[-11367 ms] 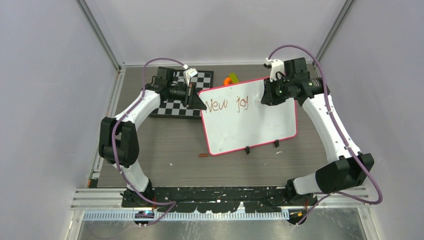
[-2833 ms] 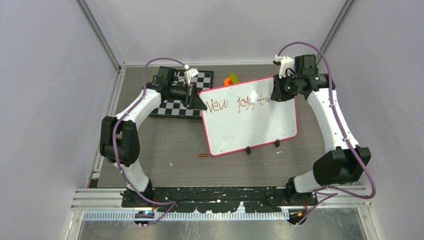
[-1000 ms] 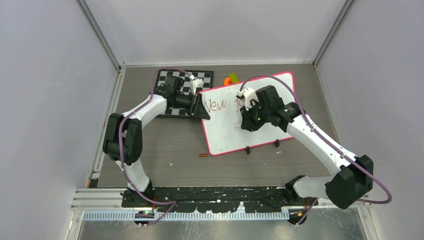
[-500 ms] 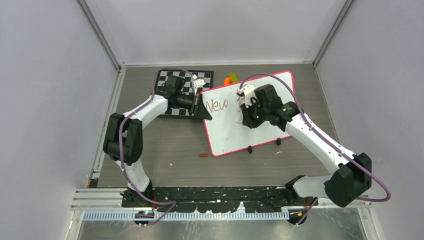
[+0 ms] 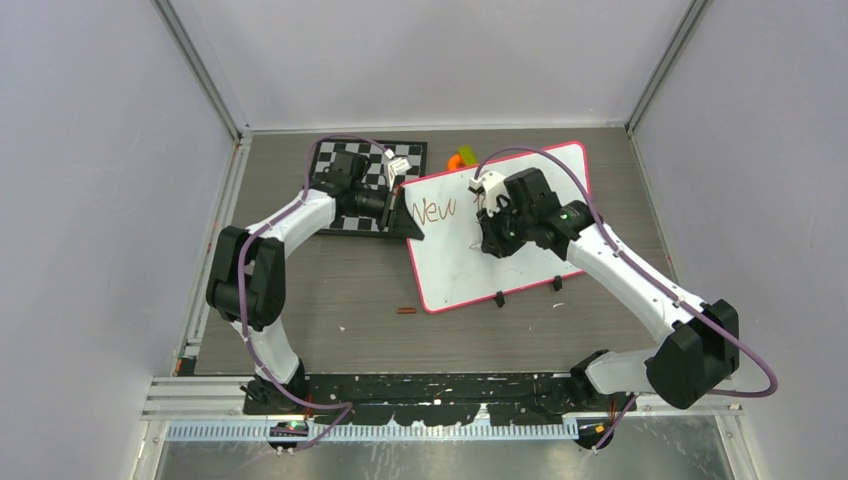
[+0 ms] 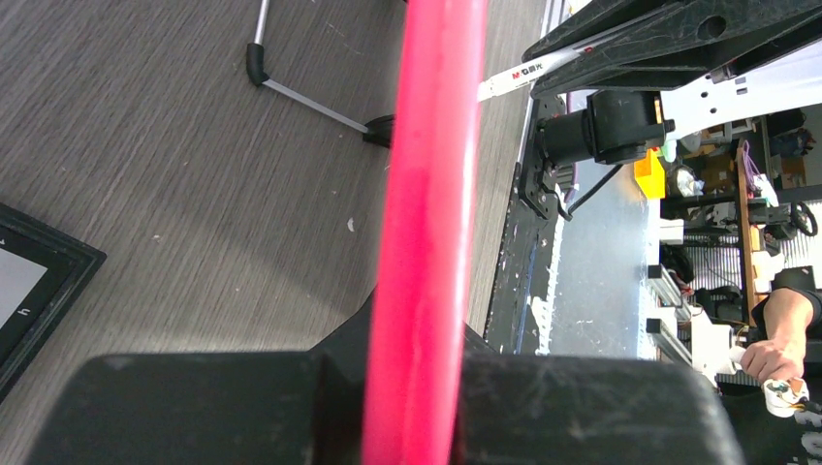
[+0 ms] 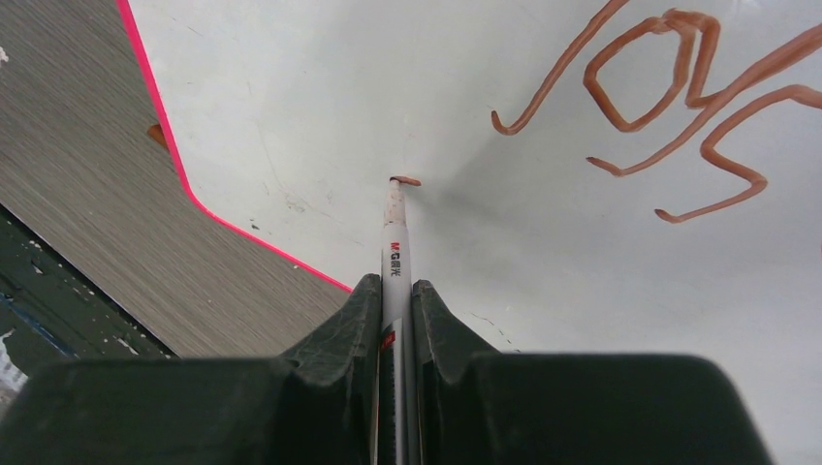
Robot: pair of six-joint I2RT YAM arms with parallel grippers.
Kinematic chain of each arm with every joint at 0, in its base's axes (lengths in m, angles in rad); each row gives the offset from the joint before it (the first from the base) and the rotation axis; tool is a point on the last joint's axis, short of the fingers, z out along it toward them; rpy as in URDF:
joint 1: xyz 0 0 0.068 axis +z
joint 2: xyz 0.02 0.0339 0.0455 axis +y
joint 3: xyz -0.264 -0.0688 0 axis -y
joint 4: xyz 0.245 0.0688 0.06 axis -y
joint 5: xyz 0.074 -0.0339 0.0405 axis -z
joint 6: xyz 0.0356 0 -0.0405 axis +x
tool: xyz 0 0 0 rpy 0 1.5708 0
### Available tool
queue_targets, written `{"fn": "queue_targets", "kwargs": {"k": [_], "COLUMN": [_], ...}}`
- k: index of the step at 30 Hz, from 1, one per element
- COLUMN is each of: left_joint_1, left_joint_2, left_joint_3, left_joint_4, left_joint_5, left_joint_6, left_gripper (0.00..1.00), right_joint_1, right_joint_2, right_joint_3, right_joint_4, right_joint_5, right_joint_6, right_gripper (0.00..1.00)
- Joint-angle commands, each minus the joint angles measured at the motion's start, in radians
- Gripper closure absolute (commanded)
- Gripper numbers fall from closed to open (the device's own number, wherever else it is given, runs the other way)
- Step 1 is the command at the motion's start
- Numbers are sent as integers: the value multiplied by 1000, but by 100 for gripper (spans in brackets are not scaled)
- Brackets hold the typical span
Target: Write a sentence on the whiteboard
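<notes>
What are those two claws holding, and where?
The left gripper clamps the whiteboard by its pink rim; the right gripper grips a marker by its barrel.

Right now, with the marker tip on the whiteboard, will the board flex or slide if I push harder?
Probably stiff: the whiteboard shows a flat face and a straight pink rim. It looks thin and likely light, so it could skid on the table, though the left gripper clamps its rim. The marker tip touches a glossy, likely slippery face.

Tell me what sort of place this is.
Probably a robotics lab test cell: two arms bolted to a table inside plain white panels on aluminium framing, a calibration-style checkerboard, and cluttered equipment shelves with a person's arm beyond the table edge.
</notes>
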Motion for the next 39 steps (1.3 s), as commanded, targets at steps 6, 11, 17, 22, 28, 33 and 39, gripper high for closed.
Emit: {"fn": "queue_targets", "kwargs": {"k": [6, 11, 17, 22, 28, 33, 39], "left_joint_1": [4, 4, 4, 4, 4, 4, 4], "left_joint_2": [-3, 0, 1, 0, 3, -1, -3], "left_joint_3": [9, 9, 5, 7, 14, 14, 15], "left_joint_4": [7, 8, 7, 5, -3, -4, -4], "left_joint_5": [-98, -98, -100, -99, -99, -99, -99], "left_joint_6": [-14, -14, -11, -10, -7, -8, -11], "left_gripper": [100, 100, 100, 100, 100, 100, 100], "right_joint_1": [3, 4, 17, 49, 69, 69, 70], "right_joint_2": [-11, -18, -7, 19, 27, -5, 16], "right_joint_3": [-42, -67, -86, -77, -18, 16, 40], "right_joint_4": [23, 18, 13, 17, -17, -24, -7], "right_joint_5": [40, 35, -3, -10, -65, -76, -18], "right_joint_6": [-29, -31, -20, -15, -14, 5, 4], "right_gripper": [100, 100, 100, 100, 100, 100, 100]}}
